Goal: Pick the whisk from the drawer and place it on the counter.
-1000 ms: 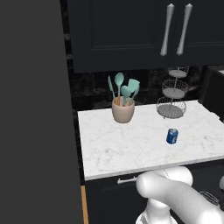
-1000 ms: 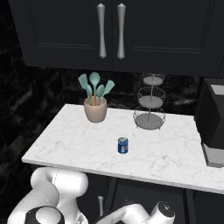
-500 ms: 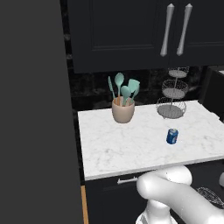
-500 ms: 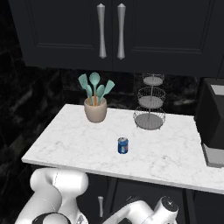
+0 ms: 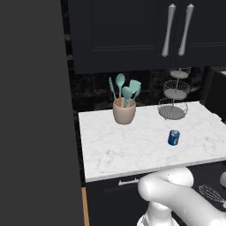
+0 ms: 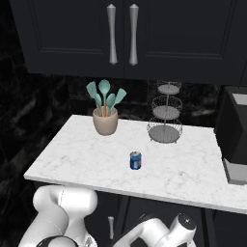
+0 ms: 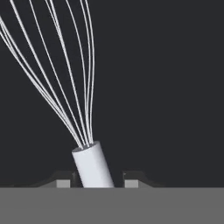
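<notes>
Lift stage: the two-finger gripper, narrowed over the last second, is seen closed against the slender handle of the silver wire-loop whisk, which is being lifted from the dark charcoal drawer.

Rendered home kitchen: dark cabinets with silver bar handles hang above a white marble bench holding a utensil crock, tiered wire basket stand and can.
</notes>
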